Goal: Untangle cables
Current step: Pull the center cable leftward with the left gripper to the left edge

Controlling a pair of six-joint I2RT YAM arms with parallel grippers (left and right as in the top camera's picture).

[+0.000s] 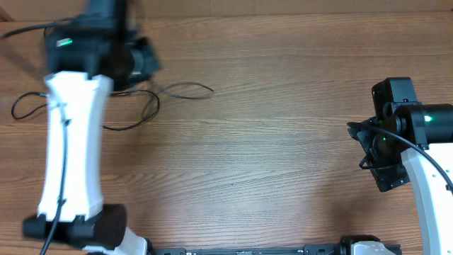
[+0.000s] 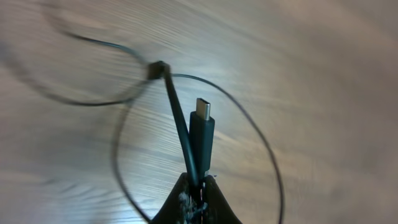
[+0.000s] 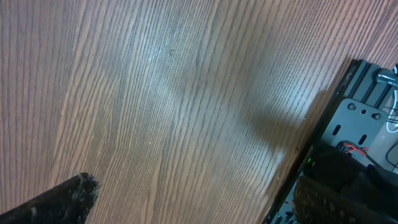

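Within left pincer (image 2: 198, 188), cables (image 2: 202, 135) pinched

I count two arms, left arm (image 1: 71, 142), right arm (image 1: 432, 191), two grippers, left gripper (image 2: 198, 190), right gripper (image 1: 359, 147), one table (image 1: 283, 106), one plug (image 2: 203, 134) showing, cables (image 2: 179, 121) too looped to count

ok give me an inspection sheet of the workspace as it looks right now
surface: wood-grain table
job's things: cables in loose loops at the far left
clutter: nothing seen
grippers: left gripper shut on the cables at a plug; right gripper open, holding nothing, over the table
cables: thick arm wire runs along the left arm
surroundings: black frame rail at the near table edge
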